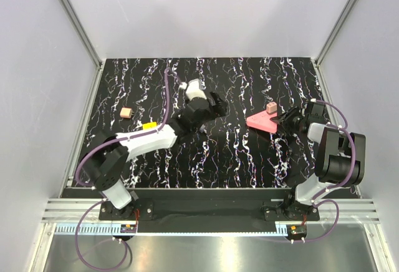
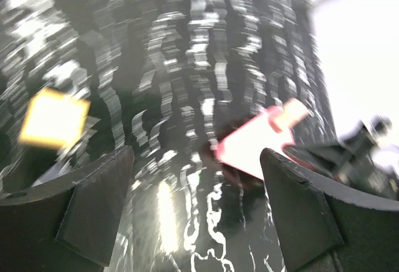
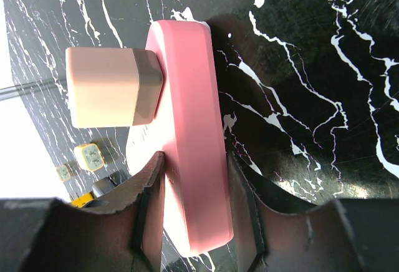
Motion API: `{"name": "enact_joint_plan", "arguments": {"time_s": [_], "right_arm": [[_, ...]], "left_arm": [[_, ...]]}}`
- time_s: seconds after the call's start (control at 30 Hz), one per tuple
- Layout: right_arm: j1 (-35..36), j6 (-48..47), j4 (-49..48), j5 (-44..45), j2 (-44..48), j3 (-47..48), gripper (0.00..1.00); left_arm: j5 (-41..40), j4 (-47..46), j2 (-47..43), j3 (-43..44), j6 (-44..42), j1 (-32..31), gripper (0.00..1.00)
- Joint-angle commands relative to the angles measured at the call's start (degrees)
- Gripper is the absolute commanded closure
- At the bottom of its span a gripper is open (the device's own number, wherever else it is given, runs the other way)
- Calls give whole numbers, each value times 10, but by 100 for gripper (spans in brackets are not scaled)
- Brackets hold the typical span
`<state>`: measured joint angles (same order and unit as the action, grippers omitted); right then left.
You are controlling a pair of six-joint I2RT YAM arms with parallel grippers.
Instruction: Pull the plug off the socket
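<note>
A pink socket block [image 1: 260, 121] lies on the black marbled table at the right. A beige plug [image 1: 271, 106] sits in its far side. In the right wrist view the plug [image 3: 109, 87] sticks out of the socket [image 3: 193, 97] to the left. My right gripper [image 3: 194, 160] is shut on the socket's near end, one finger on each broad face. My left gripper [image 1: 215, 105] is open and empty at mid-table, left of the socket. Its blurred wrist view shows the socket [image 2: 255, 144] and plug [image 2: 295, 111] ahead of the right finger.
A small beige cube [image 1: 126, 112] lies at the table's left; another cube shows in the left wrist view [image 2: 53, 119]. White enclosure walls stand on three sides. The right arm's purple cable [image 1: 333, 111] loops near the right edge.
</note>
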<state>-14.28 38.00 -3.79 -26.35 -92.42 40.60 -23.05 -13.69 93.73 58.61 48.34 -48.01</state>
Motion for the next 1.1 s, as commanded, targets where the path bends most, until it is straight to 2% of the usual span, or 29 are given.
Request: {"name": "enact_joint_plan", "arguments": {"time_s": [0.0, 0.07, 0.1, 0.17, 0.2, 0.3, 0.4, 0.47, 0.53, 0.67, 0.97, 1.07], "right_arm": [[2, -31, 89, 105, -19, -20, 100], [2, -30, 89, 105, -19, -20, 100], [2, -32, 89, 105, -20, -20, 100], [2, -31, 88, 105, -21, -19, 100], [2, -31, 89, 105, -20, -19, 100], [2, -31, 89, 104, -20, -19, 100], [2, -31, 89, 105, -20, -19, 100], [2, -31, 89, 105, -20, -19, 100], [2, -31, 90, 106, -20, -18, 100], [6, -31, 91, 111, -21, -17, 100], [7, -32, 94, 113, -21, -14, 100], [9, -32, 93, 114, -21, -13, 100]], "left_arm": [[162, -134, 54, 97, -170, 9, 14], [215, -106, 115, 159, -214, 13, 14], [269, -90, 139, 231, -223, 16, 15], [326, -51, 212, 306, -246, 24, 17], [365, -35, 235, 378, -253, 26, 19], [405, -8, 321, 464, -279, 26, 25], [421, -57, 341, 459, -296, 23, 27], [422, -116, 346, 420, -298, 22, 26], [423, -149, 357, 390, -294, 21, 22], [441, -192, 391, 396, -255, 20, 16], [457, -149, 475, 505, -223, 10, 18], [436, -155, 487, 506, -213, 10, 19]]}}
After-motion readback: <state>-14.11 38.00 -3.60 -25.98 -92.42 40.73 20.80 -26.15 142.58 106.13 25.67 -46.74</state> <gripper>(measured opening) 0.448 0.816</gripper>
